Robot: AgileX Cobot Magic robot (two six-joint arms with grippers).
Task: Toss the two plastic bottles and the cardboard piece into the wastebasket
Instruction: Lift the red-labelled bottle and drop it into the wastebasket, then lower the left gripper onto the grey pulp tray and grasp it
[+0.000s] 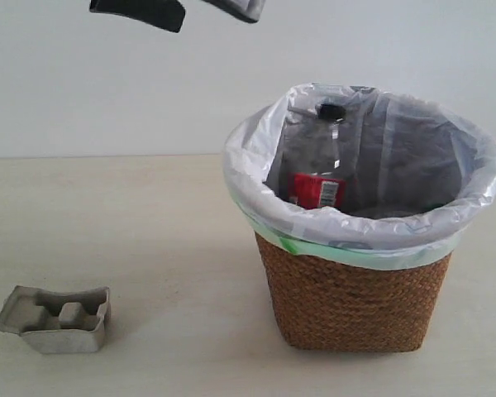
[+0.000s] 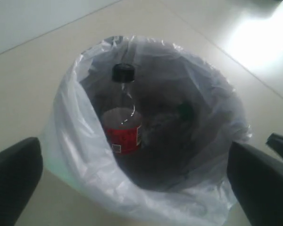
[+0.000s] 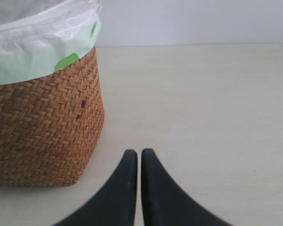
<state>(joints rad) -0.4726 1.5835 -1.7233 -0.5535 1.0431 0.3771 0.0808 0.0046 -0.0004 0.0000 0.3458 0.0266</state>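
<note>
Black-capped bottle in the basket, cardboard tray out on the table.

The red-labelled bottle [image 1: 317,190] stands leaning inside the wicker basket [image 1: 355,298], against its white bag [image 1: 248,165]. A dark greenish spot [image 2: 185,109] deeper in the bag may be the other bottle's cap, but the view is too murky to be sure. The cardboard tray [image 1: 56,318] sits on the table [image 1: 149,231], well apart from the basket. The left gripper [image 2: 137,188] hangs above the basket, spread wide and empty. The right gripper [image 3: 139,154] is low beside the basket, fingers pressed almost together, holding nothing.
</note>
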